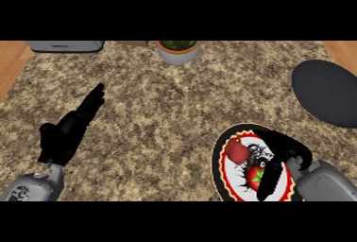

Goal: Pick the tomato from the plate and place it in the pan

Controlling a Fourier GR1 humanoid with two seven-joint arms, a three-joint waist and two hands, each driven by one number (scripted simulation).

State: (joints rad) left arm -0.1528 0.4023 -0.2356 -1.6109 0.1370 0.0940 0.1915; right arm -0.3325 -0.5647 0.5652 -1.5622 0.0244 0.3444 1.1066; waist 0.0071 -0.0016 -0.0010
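- The surface [167,118] is seen as a speckled brown-beige stone top, filling most of the frame; wood strips are visible at the far left and upper right edges.
- The plate [226,177] is found at the lower right of the frame: black rim, red and white pattern inside.
- The tomato [257,176] is located on the plate, in its lower middle part, red with a green stem patch showing.
- The tomato is partly covered by the right hand [279,151], which comes in from the lower right corner on a grey forearm.
- The right hand's fingers [268,182] are curved down over the plate, right at the tomato; a closed pinch on it cannot be confirmed, since the contact is hidden by the black hand.
- The pan [327,92] is seen at the right edge, upper half of the frame: a dark round shape, cut off by the frame, well apart from the plate.
- The left hand [70,130] is placed at the left of the frame, fingers straight and held together, pointing toward the upper right; nothing is held.
- A potted plant [179,50] in a pale pot is seen at top centre.
- A grey appliance [65,46] is visible at the upper left, cut by the top edge.
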